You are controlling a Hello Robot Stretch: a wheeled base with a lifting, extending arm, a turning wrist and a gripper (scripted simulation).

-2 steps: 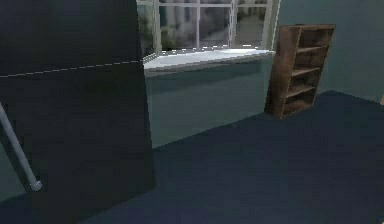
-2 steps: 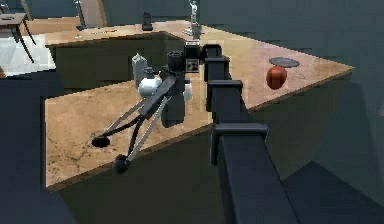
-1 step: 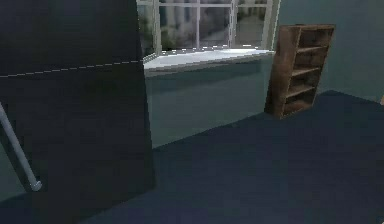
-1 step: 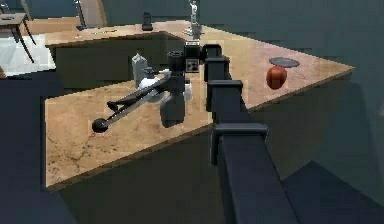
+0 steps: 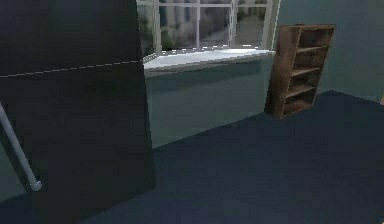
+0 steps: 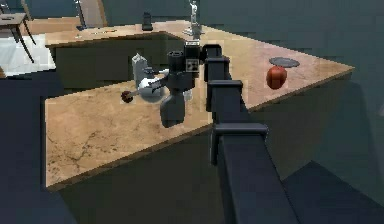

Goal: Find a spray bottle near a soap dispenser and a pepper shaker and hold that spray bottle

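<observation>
Risk first: the gripper [image 6: 138, 92] sits over the near counter [image 6: 80, 130], right where a pale grey thing with a narrow top and rounder belly stands. This is most likely the spray bottle [image 6: 143, 72], though the shape is too small to be sure. Whether the fingers have it cannot be told, nor whether the gripper holds anything, since the thing shows against the countertop. If the grasp is off-centre, a lift probably tips or spins the bottle: a smooth rounded body gives thin fingers little to bite on, and it could skid over the polished top toward the edge at the arm side view's left. A lift made before contact is certain would come up with nothing. The arm [image 6: 235, 130], a dark square bar in stepped sections, reaches low over the slab, so any drop in height risks scraping the stone. A glossy red rounded thing [image 6: 277, 77], like an apple or tomato, lies well apart at the arm side view's right and is unlikely to be struck. The counter is tan mottled stone, hard, flat, sharp-cornered, L-shaped around a dark gap. On the farther run stand a small dark thing [image 6: 147, 20] and a pale slim figure-like thing [image 6: 193, 14], neither identifiable. Forward view: a flat dark panel [image 5: 70, 100] with a pale metal rod [image 5: 18, 150], a white-framed bay window [image 5: 200, 25], a wooden bookshelf [image 5: 300, 70] with open shelves, a dull blue floor [image 5: 260, 170]
</observation>
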